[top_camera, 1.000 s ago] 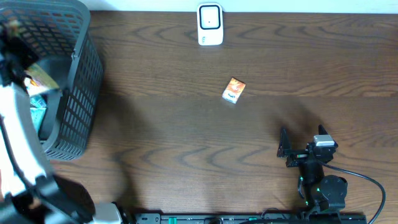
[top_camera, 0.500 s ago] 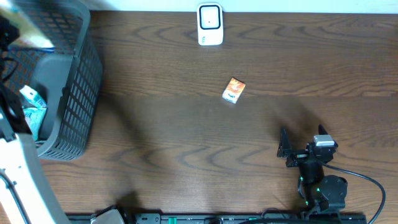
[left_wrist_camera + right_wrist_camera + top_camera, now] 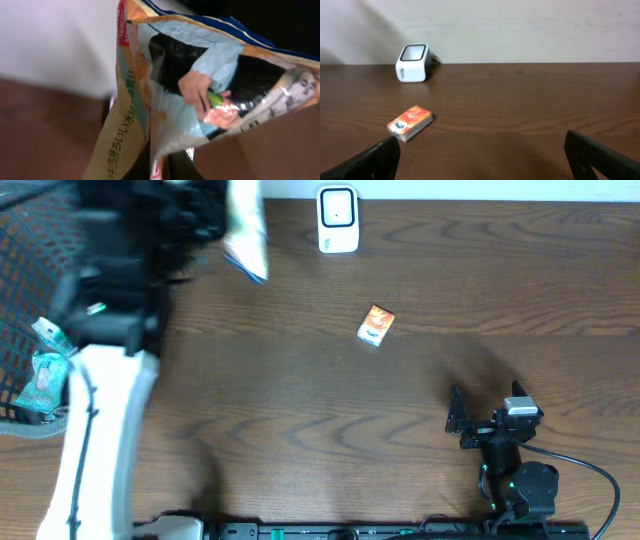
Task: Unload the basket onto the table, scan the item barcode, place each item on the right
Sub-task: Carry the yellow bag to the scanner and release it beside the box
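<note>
One packet [image 3: 246, 235], a glossy film pouch, hangs above the table [image 3: 300, 430] just left of the scanner [image 3: 338, 220], with the left claw [image 3: 222, 222] clamped tight on it. It is judged light, soft and crinkly, with a slippery skin, and is best held by a sealed edge so the printed faces stay bare and flat. The right claw [image 3: 457, 418] rests with fingers spread to their widest, holding nothing. A second ago the packet was over the basket [image 3: 25, 250]; now it is out beside the scanner. The small orange box [image 3: 376, 325] lies unmoved.

a glossy printed snack bag [image 3: 200, 95] fills the view above brown table [image 3: 45, 130].
</note>
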